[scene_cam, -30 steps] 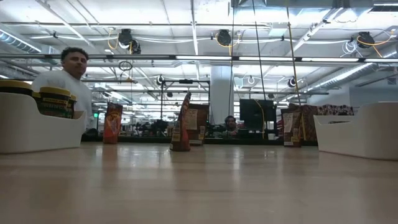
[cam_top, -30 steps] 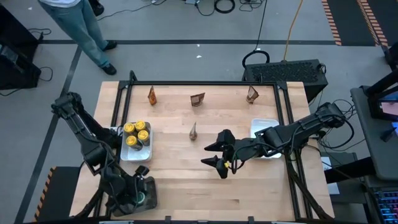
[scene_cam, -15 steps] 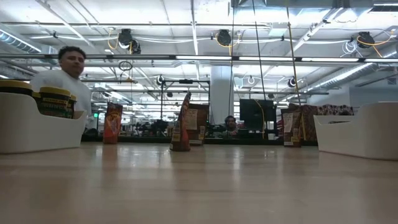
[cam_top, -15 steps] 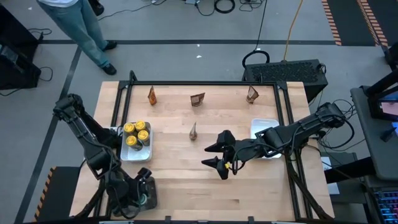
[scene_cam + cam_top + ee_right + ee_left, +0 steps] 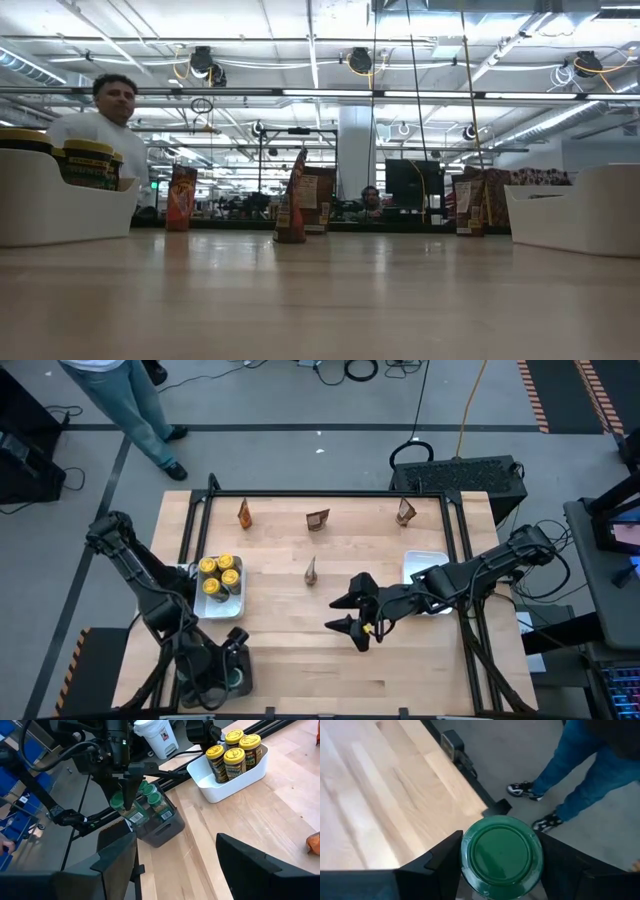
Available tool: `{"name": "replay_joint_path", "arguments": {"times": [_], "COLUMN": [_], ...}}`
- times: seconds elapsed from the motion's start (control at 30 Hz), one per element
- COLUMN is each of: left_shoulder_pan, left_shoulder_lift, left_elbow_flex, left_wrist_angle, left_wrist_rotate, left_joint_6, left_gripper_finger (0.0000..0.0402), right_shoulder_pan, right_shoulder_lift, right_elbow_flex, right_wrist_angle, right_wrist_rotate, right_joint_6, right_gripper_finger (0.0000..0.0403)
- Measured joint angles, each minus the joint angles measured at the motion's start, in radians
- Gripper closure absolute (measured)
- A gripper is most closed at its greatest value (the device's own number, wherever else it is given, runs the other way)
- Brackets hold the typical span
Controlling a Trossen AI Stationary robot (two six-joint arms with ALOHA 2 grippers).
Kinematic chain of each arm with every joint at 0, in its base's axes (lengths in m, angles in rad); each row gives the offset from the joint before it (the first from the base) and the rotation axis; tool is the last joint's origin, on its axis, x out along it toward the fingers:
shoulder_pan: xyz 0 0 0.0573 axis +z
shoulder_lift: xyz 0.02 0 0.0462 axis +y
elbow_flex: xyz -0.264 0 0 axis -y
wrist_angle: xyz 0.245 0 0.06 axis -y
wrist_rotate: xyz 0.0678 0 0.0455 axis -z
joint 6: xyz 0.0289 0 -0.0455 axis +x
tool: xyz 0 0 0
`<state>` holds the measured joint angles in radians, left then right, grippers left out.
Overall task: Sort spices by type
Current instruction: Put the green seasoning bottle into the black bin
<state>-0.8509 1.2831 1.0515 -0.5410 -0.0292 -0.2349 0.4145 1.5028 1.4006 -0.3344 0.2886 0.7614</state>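
Note:
My left gripper (image 5: 222, 670) is over the dark grey tray (image 5: 162, 831) at the table's near left corner, shut on a green-lidded jar (image 5: 501, 852). Other green-lidded jars (image 5: 151, 796) stand in that tray. Several yellow-lidded jars (image 5: 220, 575) stand in the left white tray (image 5: 203, 605). Brown-orange packets stand upright on the table: three along the far edge (image 5: 244, 513) (image 5: 317, 520) (image 5: 405, 512), one in the middle (image 5: 311, 569). My right gripper (image 5: 352, 616) hovers open over the middle of the table, holding nothing. My left gripper pinches the green-lidded jar between its two fingers (image 5: 445, 865), on the jar's sides just below the lid (image 5: 117, 800). The fingers come from above, pointing down. The jar is lifted above the dark grey tray and sits tilted in the hold.
A second white tray (image 5: 425, 568) sits at the table's right, under the right arm. A black frame rail (image 5: 330, 494) runs along the far and side edges. A person (image 5: 130, 405) stands beyond the far left corner. Bare wood lies near the table's near edge (image 5: 320, 680).
My left arm has shifted a little to the right, carrying the green-lidded jar over the dark grey tray. My right gripper has stayed open, almost in place.

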Motion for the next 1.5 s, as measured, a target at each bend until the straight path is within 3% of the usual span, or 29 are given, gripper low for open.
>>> {"name": "replay_joint_path", "arguments": {"times": [1.07,1.5], "left_shoulder_pan": [0.078,0.097], "left_shoulder_lift": [0.0,0.0], "left_elbow_flex": [-0.031,-0.059], "left_wrist_angle": [-0.067,-0.098], "left_wrist_rotate": [-0.015,-0.005], "left_joint_6": [0.139,0.114], "left_gripper_finger": [0.0184,0.0184], "right_shoulder_pan": [0.0,0.0], "right_shoulder_lift": [0.0,0.0], "right_elbow_flex": [0.0,0.0], "right_wrist_angle": [-0.023,-0.04], "right_wrist_rotate": [-0.003,-0.003], "right_joint_6": [-0.014,-0.017], "right_gripper_finger": [0.0145,0.0145]}}
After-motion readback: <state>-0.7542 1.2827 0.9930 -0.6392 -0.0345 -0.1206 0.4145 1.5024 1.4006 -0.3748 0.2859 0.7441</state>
